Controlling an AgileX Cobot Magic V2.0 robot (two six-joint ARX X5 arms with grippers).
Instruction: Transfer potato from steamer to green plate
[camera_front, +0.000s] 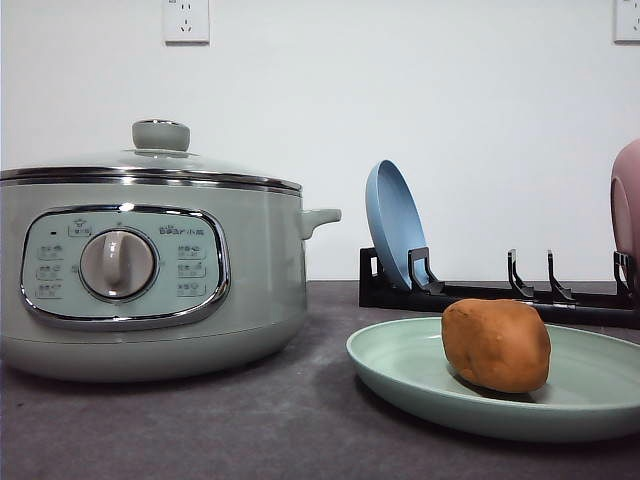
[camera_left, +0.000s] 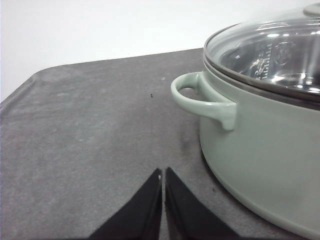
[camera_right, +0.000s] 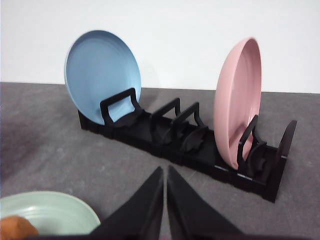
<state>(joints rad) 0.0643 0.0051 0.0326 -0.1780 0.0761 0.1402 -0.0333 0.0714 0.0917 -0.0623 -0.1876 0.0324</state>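
The potato (camera_front: 496, 344) already sits on the green plate (camera_front: 400, 375), right of the lidded steamer (camera_front: 150, 270), so both grippers, left (camera_left: 163, 176) and right (camera_right: 165, 173), pinched together and empty, should simply keep clear.

Potato (camera_front: 496, 344) orange-brown; green plate (camera_front: 400, 375) pale mint; steamer (camera_front: 270, 280) sage-green, chrome-rimmed; blue plate (camera_right: 101, 75) and pink plate (camera_right: 237, 102) in black rack (camera_right: 200, 150); surface (camera_front: 200, 430) dark grey.
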